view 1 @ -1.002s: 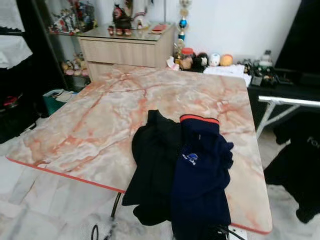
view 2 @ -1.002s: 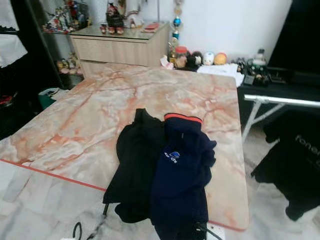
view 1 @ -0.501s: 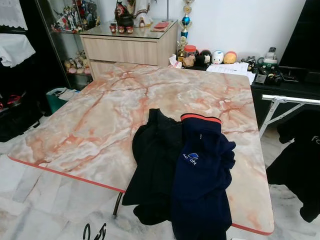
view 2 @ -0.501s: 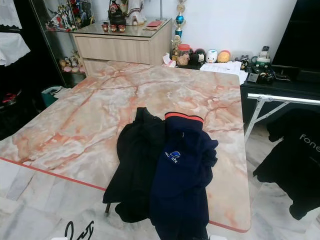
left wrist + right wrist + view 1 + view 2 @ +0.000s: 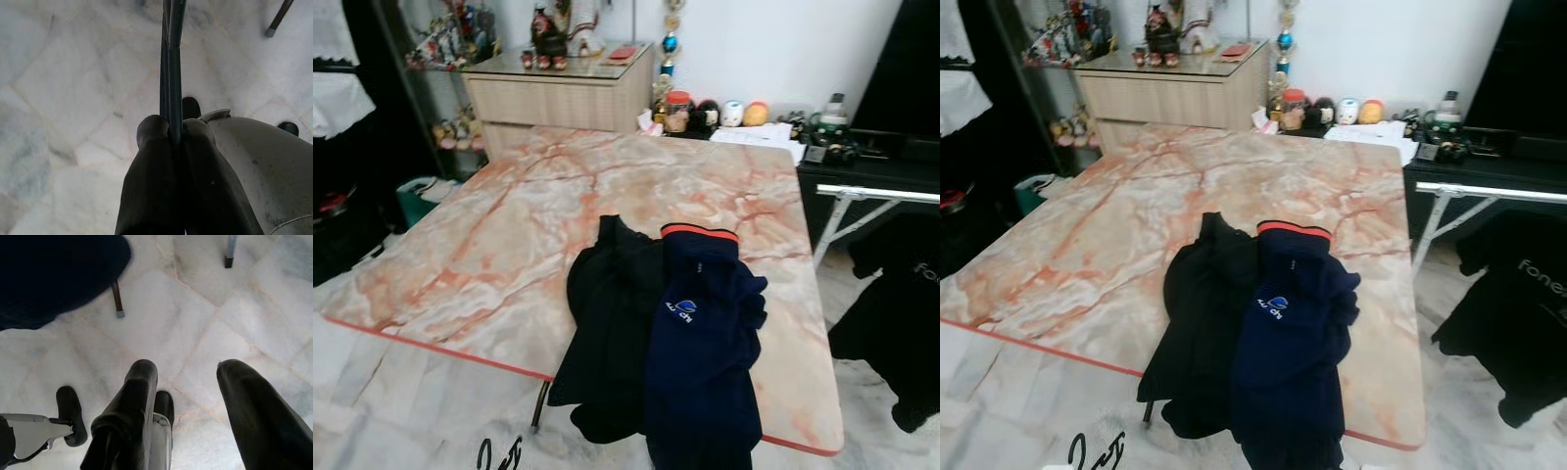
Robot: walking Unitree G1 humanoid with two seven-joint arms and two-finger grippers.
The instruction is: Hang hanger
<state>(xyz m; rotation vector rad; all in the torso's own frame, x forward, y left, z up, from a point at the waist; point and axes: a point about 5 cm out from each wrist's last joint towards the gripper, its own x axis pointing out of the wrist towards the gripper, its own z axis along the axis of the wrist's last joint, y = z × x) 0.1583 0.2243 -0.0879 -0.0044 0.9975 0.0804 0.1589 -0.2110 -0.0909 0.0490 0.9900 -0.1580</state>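
Hanger [image 5: 172, 63], dark and thin, is clamped between the two black fingers of the left gripper [image 5: 173, 133], which hangs low over the pale marble floor [image 5: 63, 98]; its long axis runs straight out past the fingertips, and its hook curls appear at the bottom of the left eye view. Right gripper [image 5: 188, 377] dangles beside it, fingers spread and holding nothing (so the left arm already has the task's thing). Just ahead stands a marble-topped table [image 5: 509, 245] with a black garment [image 5: 612, 323] and a navy shirt [image 5: 705, 362] draped over its near edge. Farther off sits a wooden cabinet [image 5: 558, 98].
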